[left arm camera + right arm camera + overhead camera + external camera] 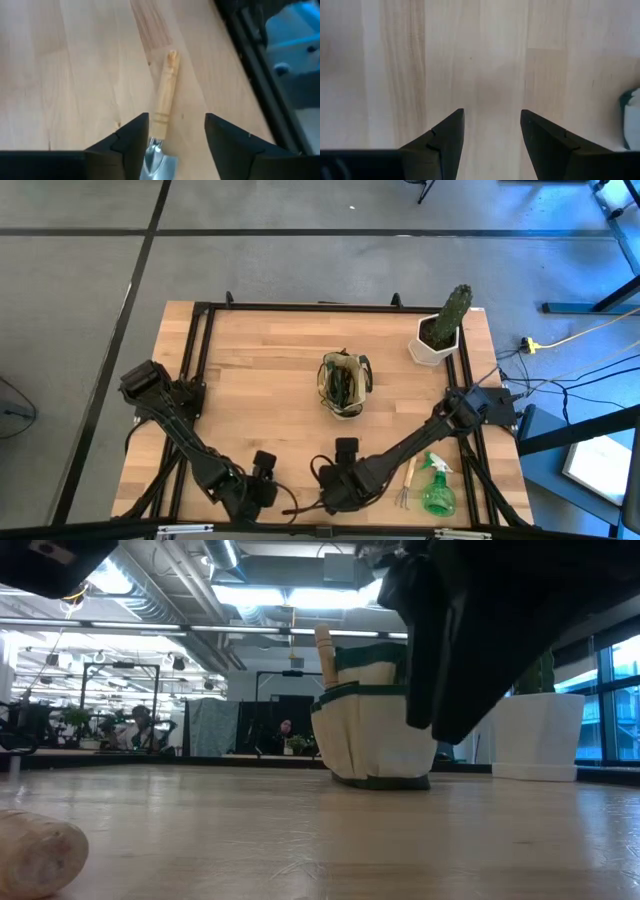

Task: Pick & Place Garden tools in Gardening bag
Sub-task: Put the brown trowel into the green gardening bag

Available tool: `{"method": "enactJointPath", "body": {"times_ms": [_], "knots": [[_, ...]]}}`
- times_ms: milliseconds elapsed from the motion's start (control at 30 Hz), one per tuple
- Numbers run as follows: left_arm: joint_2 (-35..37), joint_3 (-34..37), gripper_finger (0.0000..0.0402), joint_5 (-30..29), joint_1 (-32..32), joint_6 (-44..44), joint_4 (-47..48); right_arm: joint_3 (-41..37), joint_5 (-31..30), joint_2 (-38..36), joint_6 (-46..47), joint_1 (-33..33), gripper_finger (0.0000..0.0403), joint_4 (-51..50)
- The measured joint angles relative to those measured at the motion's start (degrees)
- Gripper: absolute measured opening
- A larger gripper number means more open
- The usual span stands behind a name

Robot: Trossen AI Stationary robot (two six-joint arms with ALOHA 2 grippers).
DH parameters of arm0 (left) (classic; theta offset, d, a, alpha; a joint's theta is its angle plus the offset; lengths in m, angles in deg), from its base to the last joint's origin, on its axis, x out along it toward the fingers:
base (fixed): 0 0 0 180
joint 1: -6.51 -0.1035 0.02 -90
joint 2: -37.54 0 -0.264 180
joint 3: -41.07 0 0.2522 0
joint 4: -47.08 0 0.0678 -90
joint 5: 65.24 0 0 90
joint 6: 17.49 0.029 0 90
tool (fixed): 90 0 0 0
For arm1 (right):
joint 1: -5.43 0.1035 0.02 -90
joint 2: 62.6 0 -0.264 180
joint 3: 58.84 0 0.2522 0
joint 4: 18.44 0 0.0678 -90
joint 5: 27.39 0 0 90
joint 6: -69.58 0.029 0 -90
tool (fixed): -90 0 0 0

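Left wrist view showed the left gripper (174,137) spread wide, holding nothing, straddling the trowel (163,112); its smooth wooden handle ran straight ahead between the fingers, metal blade nearest. This arm was nearer it. Right gripper (491,135) hovered parted, empty. The fabric gardening bag (345,384) stood well beyond both.

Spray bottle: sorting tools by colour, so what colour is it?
Green, with a paler trigger head; the spray bottle shows best in the high view.

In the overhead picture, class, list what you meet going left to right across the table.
Left gripper → right gripper → hand fork → spray bottle. The bag and cactus overlap these in the order, so they are left out.
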State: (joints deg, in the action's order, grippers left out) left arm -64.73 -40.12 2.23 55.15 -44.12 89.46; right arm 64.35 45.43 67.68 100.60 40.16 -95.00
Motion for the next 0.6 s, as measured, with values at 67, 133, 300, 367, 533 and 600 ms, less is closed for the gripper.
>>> {"method": "enactJointPath", "body": {"times_ms": [67, 133, 300, 367, 533, 600], "knots": [[-0.3, 0.5, 0.0203, -0.1, 0.0, 0.3, 0.1, 0.0, -1.7, 0.0, 0.5, 0.4, 0.0197, 0.0], [-0.5, 1.8, 0.0213, -0.3, -0.3, 0.5, 0.1, 0.0, -3.4, 0.0, 1.6, 0.8, 0.0197, 0.1], [-0.5, 4.3, 0.0219, -0.4, -2.0, 1.6, -0.5, 0.0, -4.7, 0.0, 4.5, 1.8, 0.0197, -0.5], [-0.5, 4.6, 0.0218, -0.4, -2.7, 2.9, -1.2, 0.0, -5.7, 0.0, 5.7, 2.6, 0.0197, -0.6], [-1.0, 4.6, 0.0217, 3.0, -4.7, 6.8, -4.2, 0.0, -7.6, 0.0, 8.2, 3.8, 0.0197, -1.3], [-2.2, 4.7, 0.0219, 5.5, -5.4, 7.2, -4.4, 0.0, -8.5, 0.0, 9.1, 4.0, 0.0197, -1.8]]}}
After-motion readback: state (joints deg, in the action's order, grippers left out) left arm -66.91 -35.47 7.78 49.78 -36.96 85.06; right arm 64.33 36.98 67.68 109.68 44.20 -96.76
